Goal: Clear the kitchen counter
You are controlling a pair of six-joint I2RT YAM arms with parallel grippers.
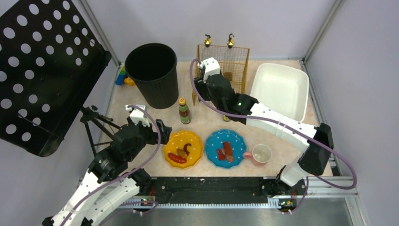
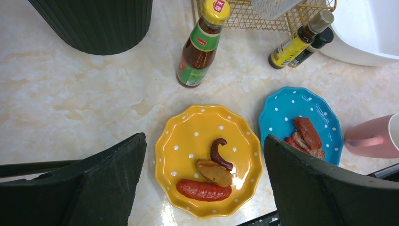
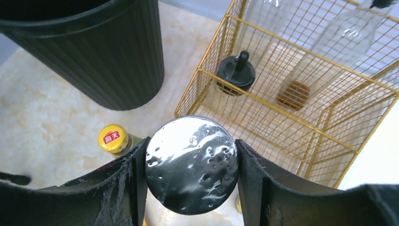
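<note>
Kitchen counter [image 1: 209, 126], a pale marbled slab fixed between metal rails, lies in front of both arms. It looks hard, smooth and immovable, so nothing takes hold of it; the work falls on what stands on it, glazed and glassy things that are probably slippery and breakable, best gripped at a plate's rim or a bottle's body. The yellow plate [image 2: 188, 136] carries a sausage, a dark curl and a brownish piece; the blue plate [image 2: 287, 106] carries reddish meat scraps; the pink mug [image 1: 259, 154] and the white tub [image 1: 280, 92] look empty; the black bin [image 1: 157, 89] is too dark inside to tell; the gold wire basket [image 1: 237, 61] holds clear bottles and a black-capped jar. The left gripper [image 2: 202, 141] hovers wide open over the yellow plate; the right gripper [image 3: 190, 146] is clamped on a round silvery cap [image 3: 188, 179] near the basket.
</note>
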